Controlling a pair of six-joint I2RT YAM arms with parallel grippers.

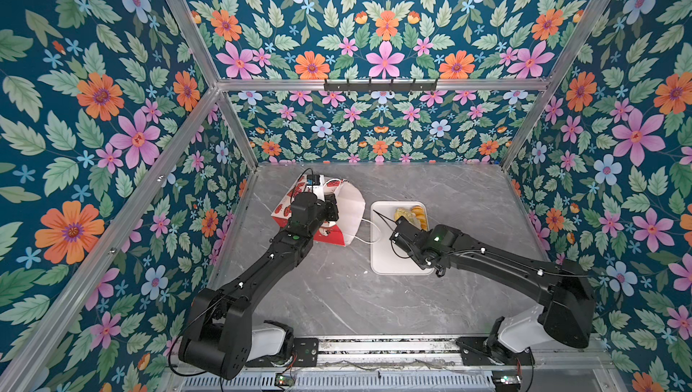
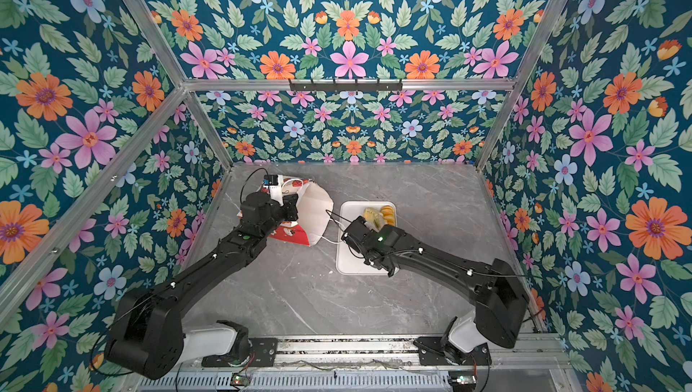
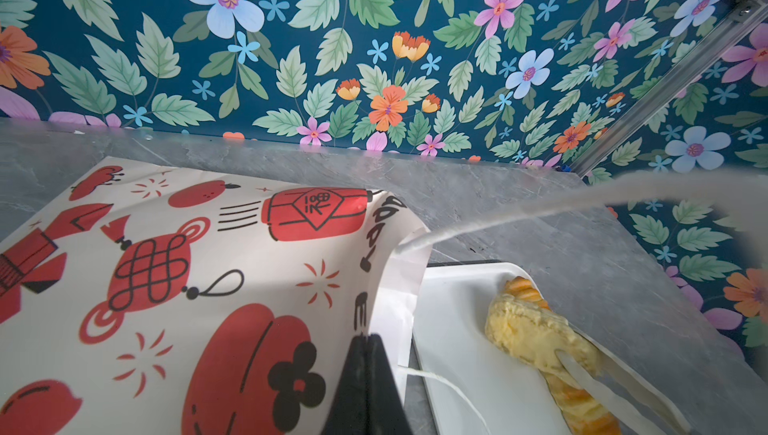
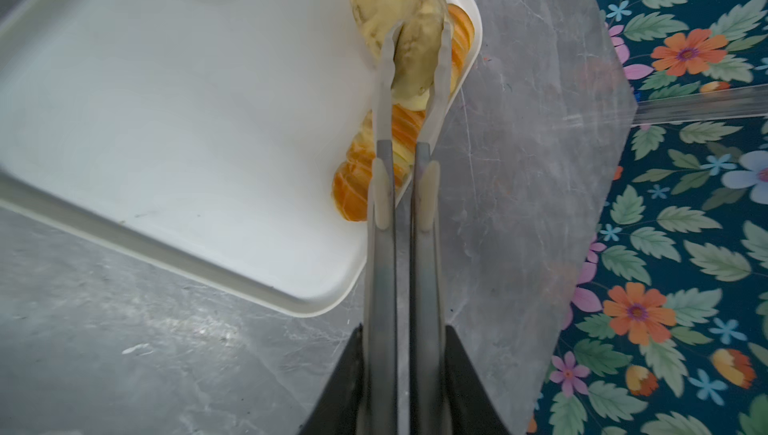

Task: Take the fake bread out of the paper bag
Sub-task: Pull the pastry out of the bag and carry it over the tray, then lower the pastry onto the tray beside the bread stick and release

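The paper bag (image 1: pixel 350 206) lies on its side, red with cartoon prints (image 3: pixel 208 266), its white-lined mouth facing the tray. My left gripper (image 3: pixel 368 339) is shut on the bag's upper rim; in a top view it (image 1: pixel 331 208) sits over the mouth. My right gripper (image 4: pixel 401 329) is shut on grey tongs (image 4: pixel 401 204). The tongs' pale tips clamp a pale yellow fake bread (image 4: pixel 399 9) just above the tray. A long ridged orange loaf (image 4: pixel 353 191) lies under it along the tray's edge. Both pastries (image 1: pixel 406 214) show in both top views. The bag's inside is hidden.
The flat white tray (image 1: pixel 389 259) lies right of the bag on the grey marble table (image 1: pixel 337 296). The bag's white cord handle (image 1: pixel 369 229) trails onto the tray's near side, and another cord (image 3: pixel 498 221) stretches past the left wrist camera. Floral walls close in three sides.
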